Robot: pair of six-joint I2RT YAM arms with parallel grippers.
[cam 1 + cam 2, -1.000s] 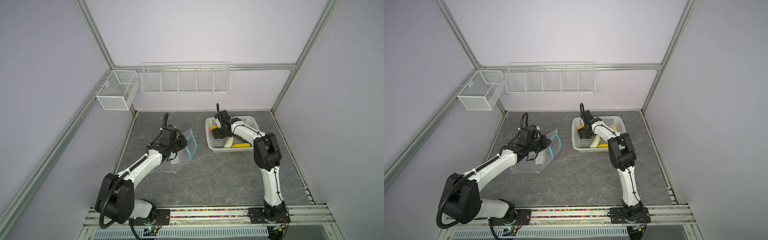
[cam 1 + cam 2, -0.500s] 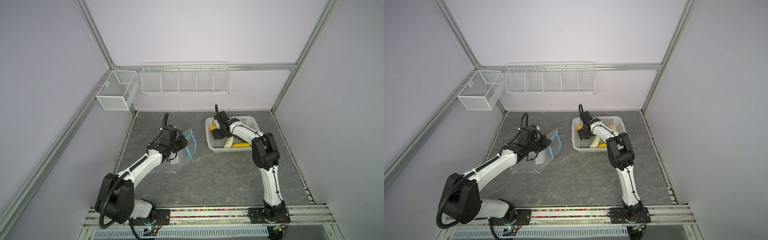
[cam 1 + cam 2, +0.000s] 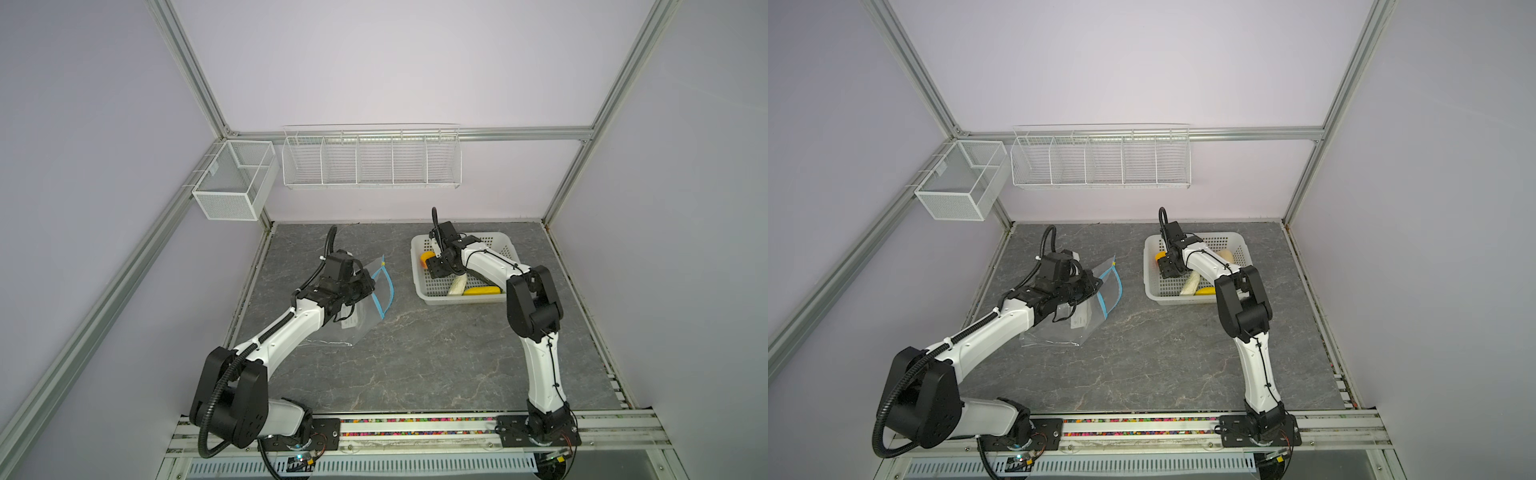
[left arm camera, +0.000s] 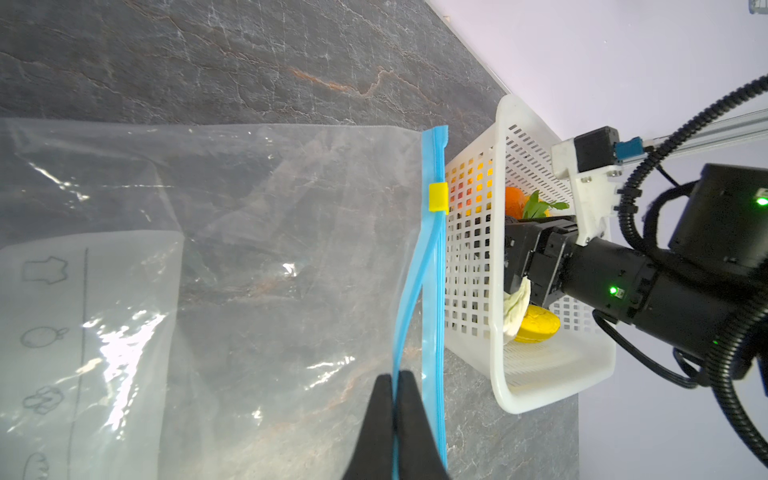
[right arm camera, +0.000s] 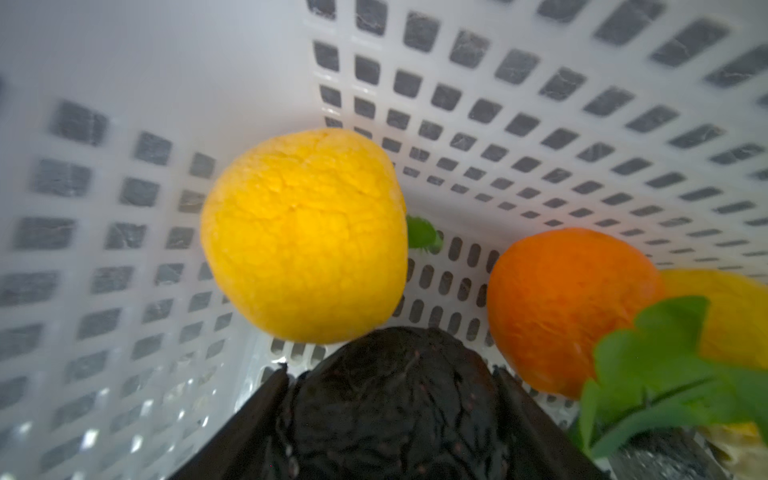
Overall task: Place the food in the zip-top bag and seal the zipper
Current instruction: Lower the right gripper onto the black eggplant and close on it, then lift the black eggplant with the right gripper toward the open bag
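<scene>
Clear zip-top bag (image 4: 249,249), left on the tabletop (image 3: 415,353), with left fingers (image 4: 380,424) clamped on its zipper (image 4: 432,291) lip; right fingers (image 5: 259,424) straddle a dark food piece (image 5: 395,407) in the far-right basket (image 4: 496,353), grip uncertain: loading step, next requiring closure and lift.

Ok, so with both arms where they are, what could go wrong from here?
The right tool straddles a dark wrinkled toy piece beside the yellow lumpy fruit in the white perforated basket; it might slip or knock that fruit. The left tool pinches just one lip of the blue zipper strip on the clear plastic bag; the mouth looks narrow, so food could catch or the lip slip free.
</scene>
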